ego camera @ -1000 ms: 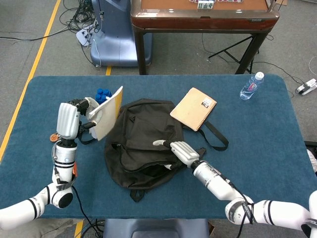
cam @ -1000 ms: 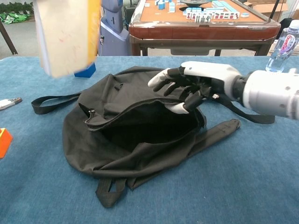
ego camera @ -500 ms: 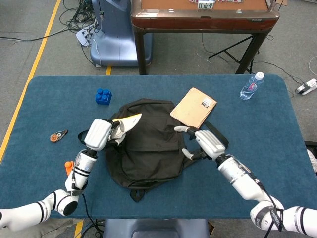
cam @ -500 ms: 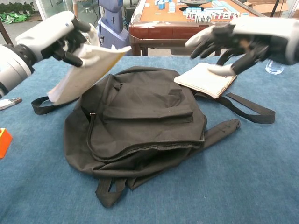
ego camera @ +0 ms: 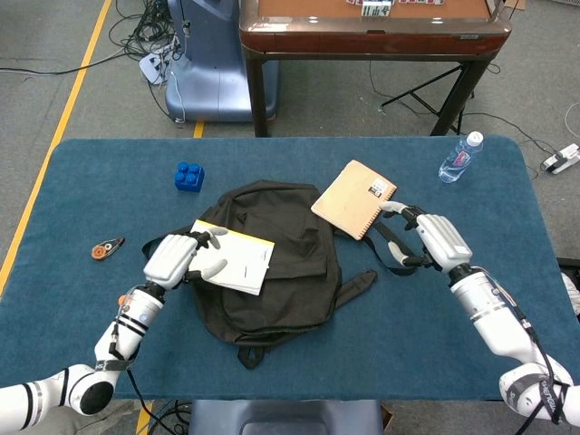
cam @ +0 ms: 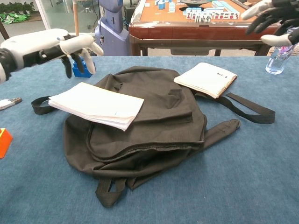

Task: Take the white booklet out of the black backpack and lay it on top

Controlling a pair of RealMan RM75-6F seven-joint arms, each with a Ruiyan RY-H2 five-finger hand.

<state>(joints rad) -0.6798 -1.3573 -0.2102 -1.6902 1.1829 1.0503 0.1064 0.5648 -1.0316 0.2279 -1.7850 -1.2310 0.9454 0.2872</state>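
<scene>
The white booklet (ego camera: 234,264) (cam: 97,105) lies flat on the left part of the black backpack (ego camera: 281,272) (cam: 154,126), which lies closed and flattened on the blue table. My left hand (ego camera: 177,256) (cam: 56,45) hovers just left of the booklet with fingers spread, holding nothing. My right hand (ego camera: 435,240) (cam: 273,16) is raised at the right, over the backpack's strap, fingers apart and empty.
A tan spiral notebook (ego camera: 354,198) (cam: 205,79) rests against the backpack's upper right. A blue block (ego camera: 188,175), a water bottle (ego camera: 460,157) (cam: 280,49), a small orange-black tool (ego camera: 107,247) and an orange object (cam: 3,141) lie around. A brown table (ego camera: 372,32) stands behind.
My left hand lowered the booklet onto the backpack and let go of it. My right hand withdrew to the right, away from the bag.
</scene>
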